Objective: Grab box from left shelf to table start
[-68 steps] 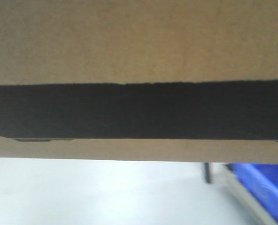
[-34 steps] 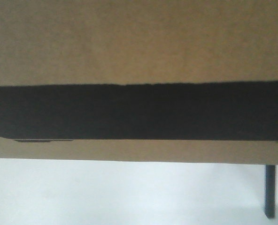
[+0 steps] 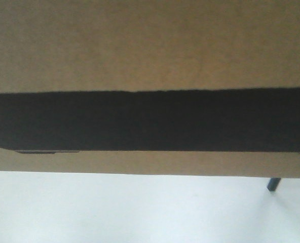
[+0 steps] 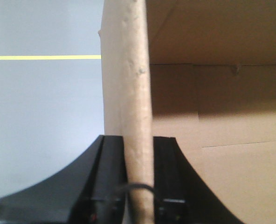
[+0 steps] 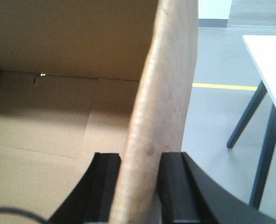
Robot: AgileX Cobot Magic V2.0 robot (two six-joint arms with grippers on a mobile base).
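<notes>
Box (image 3: 150, 45) fills front view, black printed band across it, pale surface (image 3: 114, 212) below. Left gripper (image 4: 138, 138) clamped on box wall: black fingers (image 4: 111, 158) either side of cardboard edge, one inside box, one outside. Right gripper (image 5: 139, 157) pinches another wall same way. Table (image 5: 271, 56) off to right of box, apart from it — grey floor (image 5: 217, 121) with yellow line (image 5: 224, 86) between.
</notes>
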